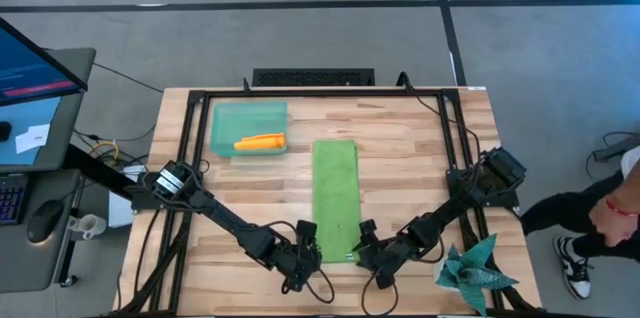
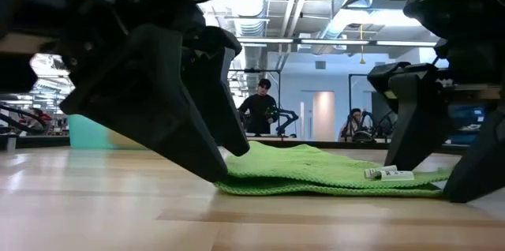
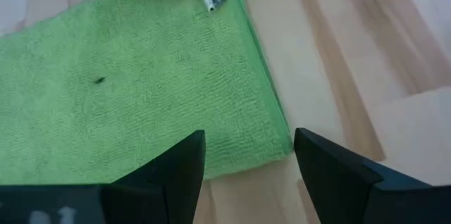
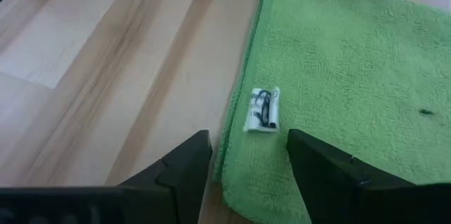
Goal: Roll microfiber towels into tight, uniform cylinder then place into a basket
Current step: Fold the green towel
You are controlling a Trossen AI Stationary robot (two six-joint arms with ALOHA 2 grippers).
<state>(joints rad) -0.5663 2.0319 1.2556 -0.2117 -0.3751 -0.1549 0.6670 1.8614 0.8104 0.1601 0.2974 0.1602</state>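
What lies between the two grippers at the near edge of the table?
The near end of the green towel, folded into a long strip, lies between the left gripper and right gripper; the high view shows it. Both stand open at its corners.

Print on the green towel's tag (image 4: 264, 110) too small to read

We've got both arms low, angled inward: left gripper (image 1: 306, 248) at seven o'clock, right gripper (image 1: 366, 248) at five, jaws spread.

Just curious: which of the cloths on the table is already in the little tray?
The orange towel, rolled up inside the mint basket. The green towel lies folded flat; the teal cloth sits crumpled.
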